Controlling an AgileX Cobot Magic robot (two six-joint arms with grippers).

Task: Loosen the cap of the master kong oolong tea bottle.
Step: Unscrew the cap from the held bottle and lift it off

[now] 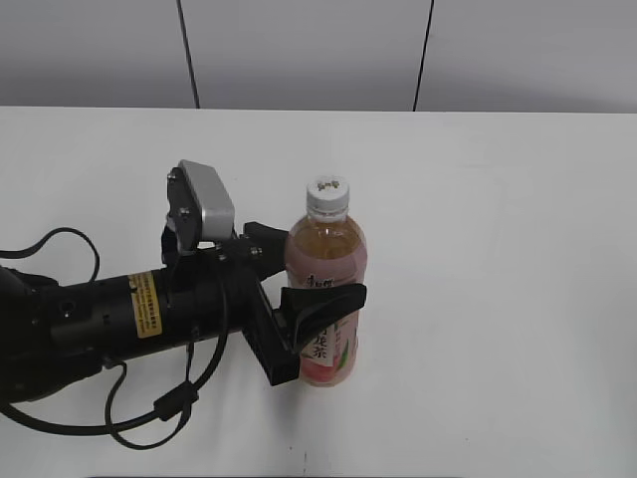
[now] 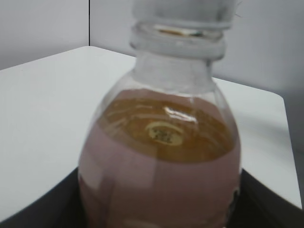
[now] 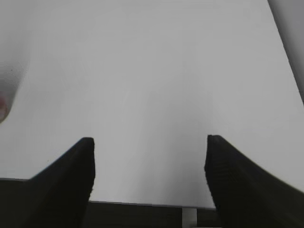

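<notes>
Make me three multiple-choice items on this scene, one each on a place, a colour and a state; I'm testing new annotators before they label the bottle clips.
1. Where is the left gripper?
A. around the body of the tea bottle
B. on the cap
C. resting on the bare table away from the bottle

2. What colour is the cap?
A. red
B. white
C. green

3. How does the right gripper stand?
A. shut on the cap
B. shut on the bottle
C. open and empty

Answers:
1. A, since the exterior view shows one black finger on each side of the upright bottle, below the cap.
2. B, the cap shows white with a small dark mark on top.
3. C, in the right wrist view its fingers stand apart with only the white table between them.
</notes>
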